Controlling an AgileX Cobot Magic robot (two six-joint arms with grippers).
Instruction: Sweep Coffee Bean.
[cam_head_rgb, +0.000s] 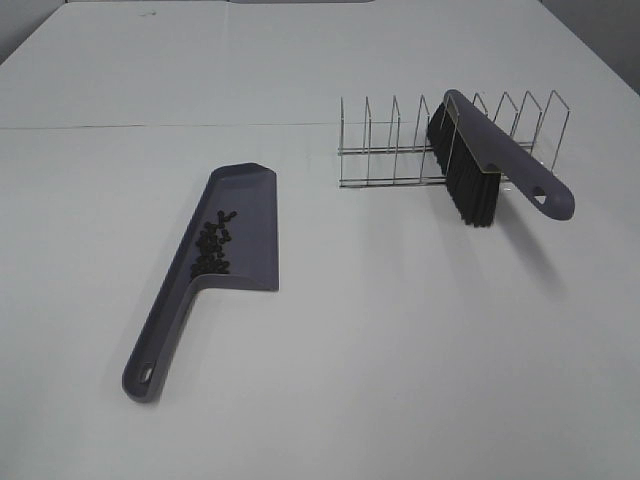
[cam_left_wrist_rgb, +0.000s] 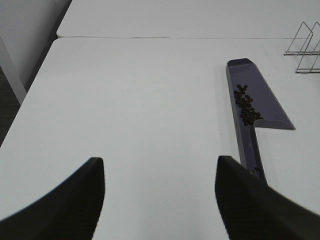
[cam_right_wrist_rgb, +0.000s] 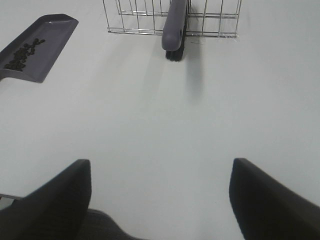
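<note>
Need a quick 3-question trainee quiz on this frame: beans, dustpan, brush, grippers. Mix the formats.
1. True or false: the beans lie loose on the table, outside the dustpan.
2. Where does the brush sit? A) flat on the table B) propped in the wire rack C) in the right gripper
3. Fill in: the left gripper is open and holds ____.

Key: 1 false, they are piled in the dustpan along its wall near the handle. 2 B. 3 nothing; the right gripper is open and empty too.
</note>
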